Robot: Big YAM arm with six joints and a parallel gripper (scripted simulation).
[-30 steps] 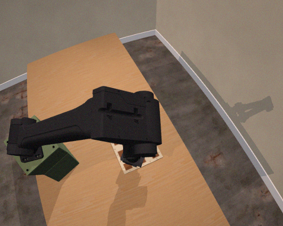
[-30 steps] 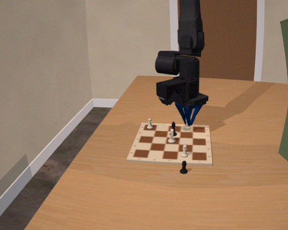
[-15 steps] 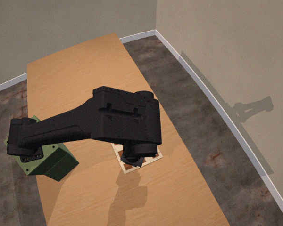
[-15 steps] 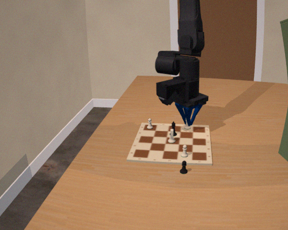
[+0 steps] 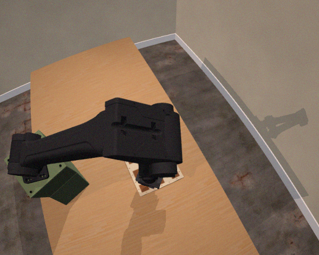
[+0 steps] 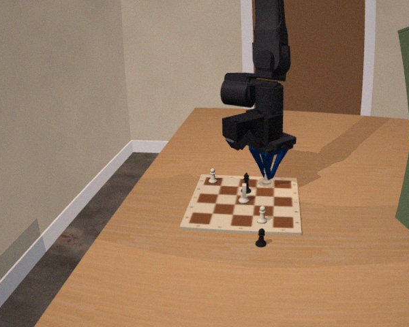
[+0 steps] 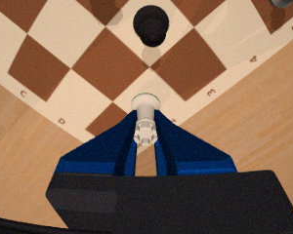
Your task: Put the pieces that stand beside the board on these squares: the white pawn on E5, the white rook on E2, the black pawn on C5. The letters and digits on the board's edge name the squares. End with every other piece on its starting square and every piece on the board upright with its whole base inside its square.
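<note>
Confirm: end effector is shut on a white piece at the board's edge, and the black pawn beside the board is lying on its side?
Not quite. The black pawn stands upright on the table beside the board, as the exterior view shows. The rest holds: the end effector is shut on a white piece at the board's edge.

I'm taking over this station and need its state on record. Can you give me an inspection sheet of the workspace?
Surface: wooden table carrying a small chessboard.
Job's things: white piece, apparently the rook, on a far edge-row square; white pawn on the far left corner square; black pawn off the board, by its near edge.
Clutter: three other pieces on the board: white pawn, black piece, tall white piece.
Grippers: gripper shut on the white piece.
Cables: nothing seen.
Surroundings: green base block, beige walls, brown door.
</note>
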